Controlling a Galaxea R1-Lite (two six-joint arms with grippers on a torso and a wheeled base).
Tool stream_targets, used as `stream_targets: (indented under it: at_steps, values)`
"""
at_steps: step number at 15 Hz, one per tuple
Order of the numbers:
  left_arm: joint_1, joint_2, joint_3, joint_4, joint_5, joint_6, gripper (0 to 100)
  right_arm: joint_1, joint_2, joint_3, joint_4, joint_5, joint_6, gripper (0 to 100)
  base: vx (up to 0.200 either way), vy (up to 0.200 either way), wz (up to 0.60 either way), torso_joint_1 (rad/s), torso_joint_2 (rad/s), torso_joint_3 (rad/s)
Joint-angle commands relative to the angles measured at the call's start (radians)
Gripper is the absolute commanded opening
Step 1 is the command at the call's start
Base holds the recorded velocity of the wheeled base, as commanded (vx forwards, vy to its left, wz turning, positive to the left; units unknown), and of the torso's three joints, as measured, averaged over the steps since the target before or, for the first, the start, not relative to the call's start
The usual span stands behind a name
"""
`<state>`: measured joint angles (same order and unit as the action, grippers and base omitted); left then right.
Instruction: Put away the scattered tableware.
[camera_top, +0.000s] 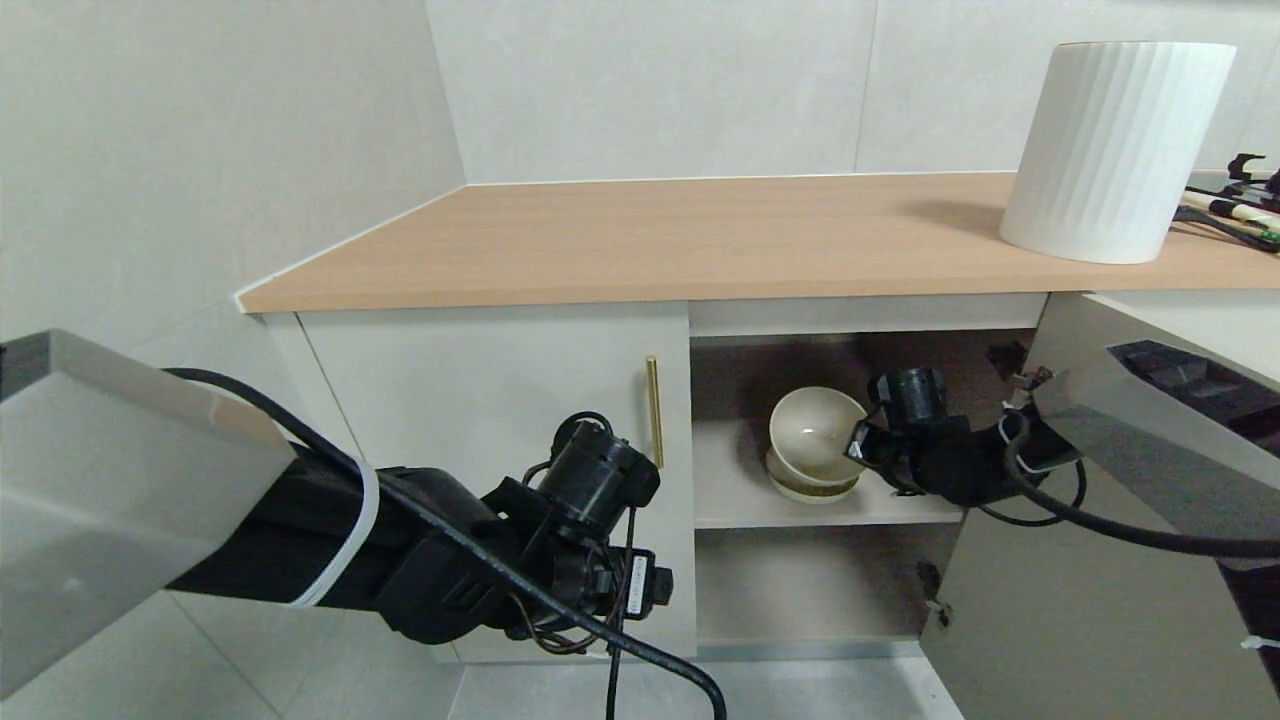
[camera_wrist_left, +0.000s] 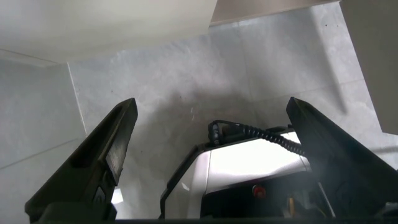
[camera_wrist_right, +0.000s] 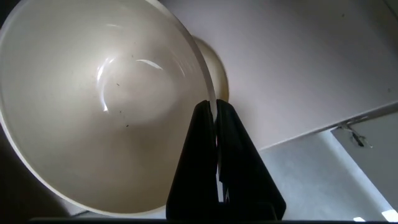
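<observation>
Right gripper (camera_top: 858, 440) pinches the rim of the tilted bowl (camera_top: 808, 428). We judge stowing underway: lower onto the dish (camera_top: 812, 490) beneath it, then release.

Wooden countertop (camera_top: 650, 240) above an open cabinet shelf (camera_top: 730, 495)
A white ribbed container (camera_top: 1115, 150) stands upright near the countertop's right end, with a cluster of utensils (camera_top: 1235, 208) lying just beyond it; on the shelf sits a shallow cream dish (camera_top: 812, 490), a tilted cream bowl (camera_top: 812, 432) above it
</observation>
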<state>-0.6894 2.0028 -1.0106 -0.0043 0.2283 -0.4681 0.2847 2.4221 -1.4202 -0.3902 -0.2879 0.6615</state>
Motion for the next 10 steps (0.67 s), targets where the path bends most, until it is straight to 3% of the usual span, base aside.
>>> stream_targets:
  at_steps: [1, 10]
  values:
    - [0.001, 0.005, 0.000, 0.000, 0.000, -0.001, 100, -0.001, 0.031, -0.022, 0.002, -0.002, 0.000, 0, 0.000, 0.000, 0.00, 0.000, 0.00, 0.000]
    - [0.001, 0.008, -0.002, -0.002, 0.000, 0.000, 100, 0.004, 0.049, -0.034, 0.007, -0.005, -0.005, 0, 0.000, 0.000, 0.00, 0.000, 0.00, 0.000]
